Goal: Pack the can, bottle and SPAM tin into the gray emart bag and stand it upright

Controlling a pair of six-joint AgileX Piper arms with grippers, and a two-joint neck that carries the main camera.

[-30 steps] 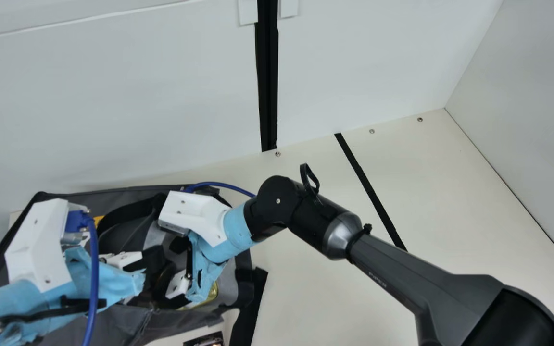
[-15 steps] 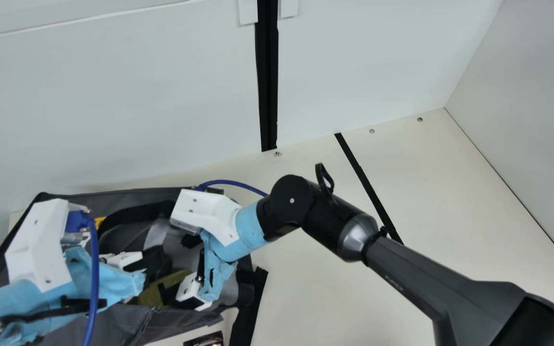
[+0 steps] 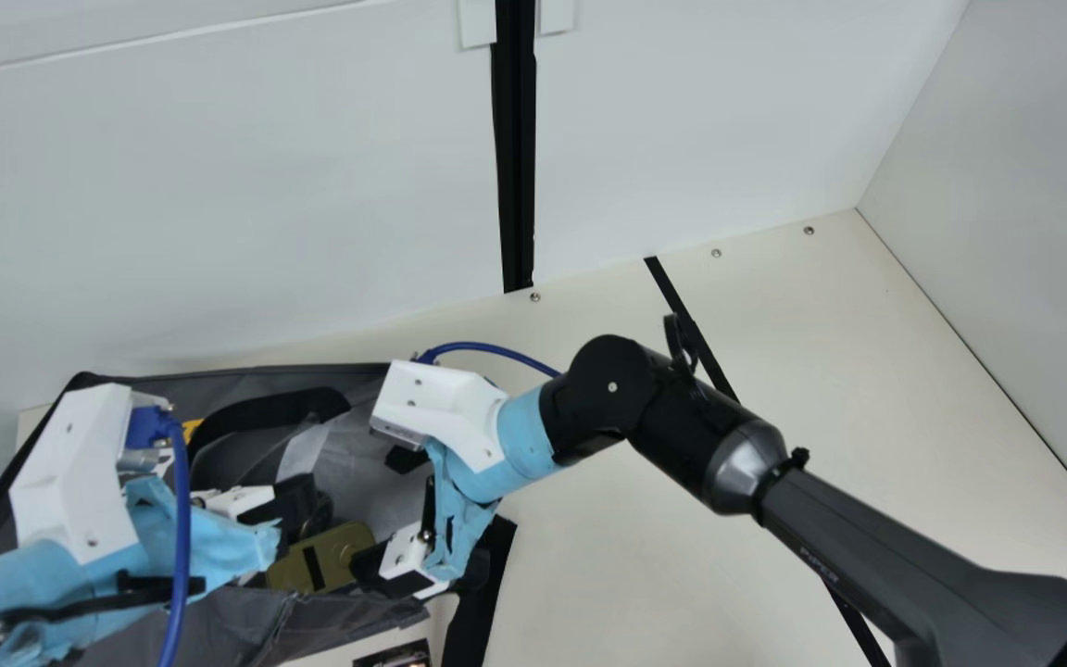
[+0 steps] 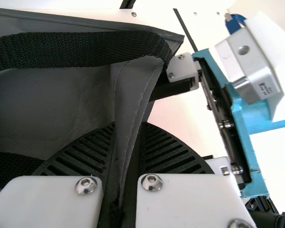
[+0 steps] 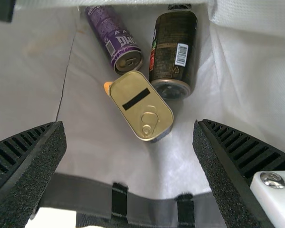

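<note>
Cream surface (image 3: 635,574), white wall (image 3: 265,185) along back edge. Left gripper (image 3: 297,509) pinched tight on cloth of gray emart bag (image 3: 228,630). Right gripper (image 3: 385,512) near bag's front edge, fingers wide apart. SPAM tin (image 3: 339,548) in bag, close to that edge. Purple can (image 5: 111,35) and dark bottle (image 5: 173,52) lie in bag too, just beside tin. Bag near surface's back edge.

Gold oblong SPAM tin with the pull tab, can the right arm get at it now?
Probably yes: in the right wrist view nothing lies between the open black right gripper and the tin, though the purple metal can and dark cylindrical bottle crowd one end.
</note>
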